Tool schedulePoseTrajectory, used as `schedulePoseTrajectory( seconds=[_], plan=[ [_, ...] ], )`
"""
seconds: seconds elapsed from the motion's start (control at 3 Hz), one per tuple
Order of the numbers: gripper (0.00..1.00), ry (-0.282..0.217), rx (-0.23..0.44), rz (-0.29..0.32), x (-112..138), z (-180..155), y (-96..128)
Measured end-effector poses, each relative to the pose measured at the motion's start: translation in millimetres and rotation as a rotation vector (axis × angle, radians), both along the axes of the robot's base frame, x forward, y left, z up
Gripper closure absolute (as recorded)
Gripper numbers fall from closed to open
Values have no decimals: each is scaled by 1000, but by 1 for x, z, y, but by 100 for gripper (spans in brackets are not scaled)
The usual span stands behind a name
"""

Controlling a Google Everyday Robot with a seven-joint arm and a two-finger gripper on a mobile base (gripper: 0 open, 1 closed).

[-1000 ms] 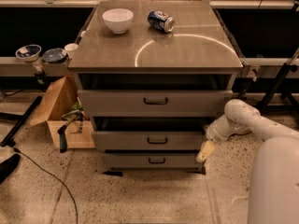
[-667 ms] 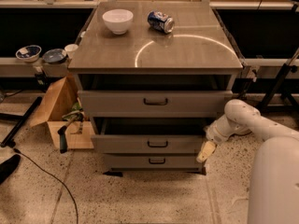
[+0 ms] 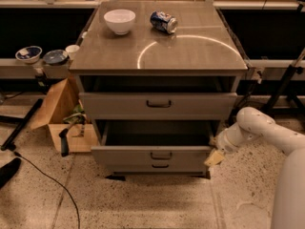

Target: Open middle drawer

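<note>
Gripper (image 3: 214,157) at right end of middle drawer (image 3: 124,155)

The middle drawer is seen drawn well out of the cabinet. Its grey front stands forward of the upper drawer (image 3: 119,106), and the dark box interior is exposed behind it. The lowest drawer (image 3: 181,166) is mostly covered by that front, with only a strip bearing its own handle visible beneath.

The gripper is placed against the right corner of the middle drawer's front, and the arm (image 3: 259,130) reaches in from the right of the view. Whether the gripper is open or closed, and whether anything is held by it, cannot be told. Contact with the corner is suggested but not certain.

One relation governs any further move. The front's long axis runs left to right across the view, while the drawer's travel is at right angles to it, toward the camera. The handle (image 3: 161,155) is set at the middle of the front, well to the left of the gripper in the view, and is not gripped. Any further pull would therefore be applied off-centre, at the right end, so some skewing of the drawer on its runners is judged possible.

The task is judged still under way, though much of the interior lies open. How much travel is left cannot be told.

On the bench (image 3: 190,56) a bowl (image 3: 119,21) and a can (image 3: 163,22), tipped on its side, are found well apart from the gripper.
</note>
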State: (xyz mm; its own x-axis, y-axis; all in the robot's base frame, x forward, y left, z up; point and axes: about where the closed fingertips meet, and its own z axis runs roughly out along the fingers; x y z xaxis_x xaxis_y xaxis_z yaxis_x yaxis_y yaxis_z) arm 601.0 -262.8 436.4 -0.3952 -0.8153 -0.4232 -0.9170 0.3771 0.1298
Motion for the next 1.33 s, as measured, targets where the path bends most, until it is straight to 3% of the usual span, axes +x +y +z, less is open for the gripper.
schedulePoseTrajectory(
  seconds=[0.33, 0.67, 1.0, 1.33],
  plan=[
    [63, 0, 0, 0, -1, 3, 0],
    [86, 3, -9, 27, -30, 16, -8],
    [97, 10, -43, 40, -72, 39, -22],
    [74, 12, -43, 42, -72, 39, -21]
  ],
)
